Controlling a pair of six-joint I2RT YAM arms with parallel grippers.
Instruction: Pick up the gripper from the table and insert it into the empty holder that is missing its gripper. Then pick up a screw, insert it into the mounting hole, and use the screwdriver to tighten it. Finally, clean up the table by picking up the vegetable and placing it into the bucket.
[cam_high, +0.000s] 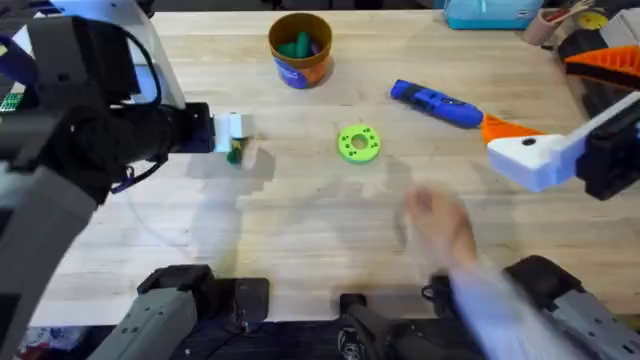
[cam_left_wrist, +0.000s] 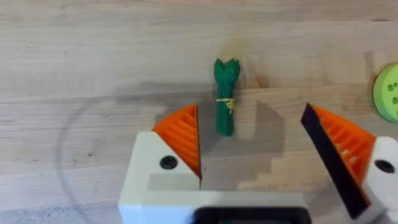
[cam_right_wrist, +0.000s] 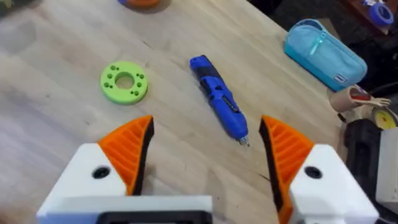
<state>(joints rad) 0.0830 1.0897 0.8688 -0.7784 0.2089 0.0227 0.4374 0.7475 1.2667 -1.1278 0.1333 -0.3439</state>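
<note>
The vegetable (cam_left_wrist: 225, 99) is a small dark green leafy bundle, frilled at one end and tied around its middle with a thin yellow band. It lies flat on the pale wooden plank surface (cam_left_wrist: 93, 56). In the left wrist view it sits between the spread orange ribbed pads (cam_left_wrist: 182, 134) of the left hand (cam_left_wrist: 255, 146), nearer one pad and touching neither; that hand is wide apart. From overhead the vegetable (cam_high: 234, 153) shows just under the left hand's tip, left of the lime-green disc with holes (cam_high: 359, 142).

Beyond it stands the bucket (cam_high: 300, 50), tan-yellow with a blue band, with something green inside. The screwdriver (cam_right_wrist: 219, 98), bright blue with a short metal tip, lies on the surface to the right of the disc, in front of the right hand (cam_right_wrist: 205, 152), whose pads are also wide apart and hold nothing. A light-blue pouch (cam_right_wrist: 324, 53) rests near the surface's far edge.
</note>
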